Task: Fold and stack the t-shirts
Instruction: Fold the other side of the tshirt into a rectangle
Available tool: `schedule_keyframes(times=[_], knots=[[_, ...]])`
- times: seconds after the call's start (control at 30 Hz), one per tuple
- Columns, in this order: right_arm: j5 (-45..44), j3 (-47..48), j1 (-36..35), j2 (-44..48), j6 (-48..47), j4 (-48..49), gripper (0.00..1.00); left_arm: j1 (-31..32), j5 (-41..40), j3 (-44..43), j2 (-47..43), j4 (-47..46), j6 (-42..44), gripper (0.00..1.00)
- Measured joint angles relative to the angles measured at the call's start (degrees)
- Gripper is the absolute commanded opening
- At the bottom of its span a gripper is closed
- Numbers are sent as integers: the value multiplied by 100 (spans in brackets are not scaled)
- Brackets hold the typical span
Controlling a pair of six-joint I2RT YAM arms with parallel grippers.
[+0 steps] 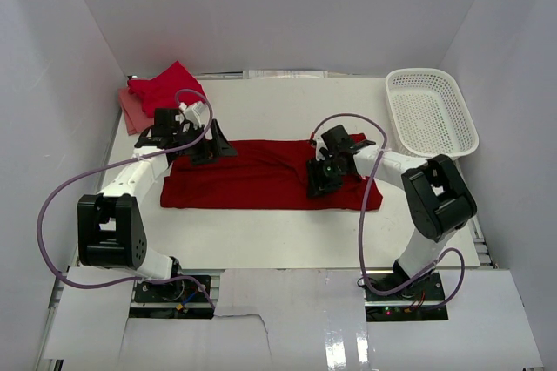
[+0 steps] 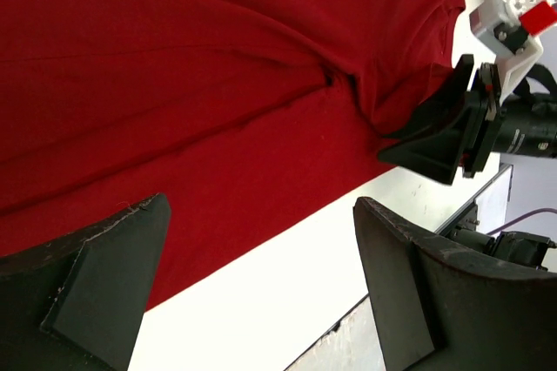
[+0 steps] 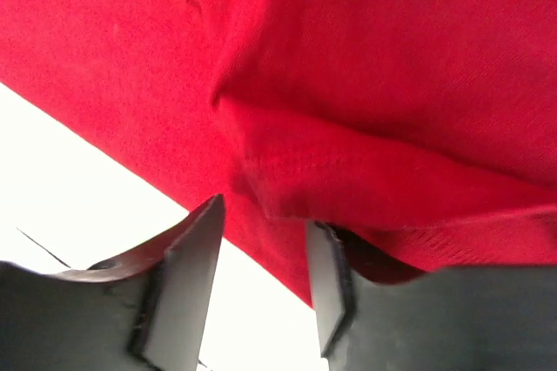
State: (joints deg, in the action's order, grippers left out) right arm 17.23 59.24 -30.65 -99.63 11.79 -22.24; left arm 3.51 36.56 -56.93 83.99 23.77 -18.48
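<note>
A deep red t-shirt [image 1: 261,181] lies folded into a long strip across the middle of the table. My left gripper [image 1: 211,149] hovers over the strip's left end. Its wrist view shows the jaws wide open [image 2: 261,204] above the shirt's [image 2: 218,66] near edge and the white table. My right gripper [image 1: 320,178] sits low on the shirt's right part. Its jaws [image 3: 265,223] stand apart with nothing pinched, and a hemmed fold of the shirt [image 3: 365,66] rests over the right finger [image 3: 326,284]. A red t-shirt [image 1: 165,88] lies on a salmon-pink one [image 1: 132,111] at the back left.
A white lattice basket [image 1: 432,111] stands at the back right corner. Bare white table [image 1: 287,232] stretches between the shirt and the arm bases. White walls close in the sides and the back. The right gripper [image 2: 452,127] shows in the left wrist view.
</note>
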Motion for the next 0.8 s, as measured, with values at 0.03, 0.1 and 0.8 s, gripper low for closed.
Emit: schedule_keyframes(times=[0.03,0.1,0.8], knots=[[-44,-103,-42,70,57,4,53,9,-2,0,0,0,0,98],[-125,-236,-103,262,133,15,54,37,-4,0,0,0,0,98],[-1137,922,369,555,249,-76,51,1515,-168,-2608,1792,249,-496,98]])
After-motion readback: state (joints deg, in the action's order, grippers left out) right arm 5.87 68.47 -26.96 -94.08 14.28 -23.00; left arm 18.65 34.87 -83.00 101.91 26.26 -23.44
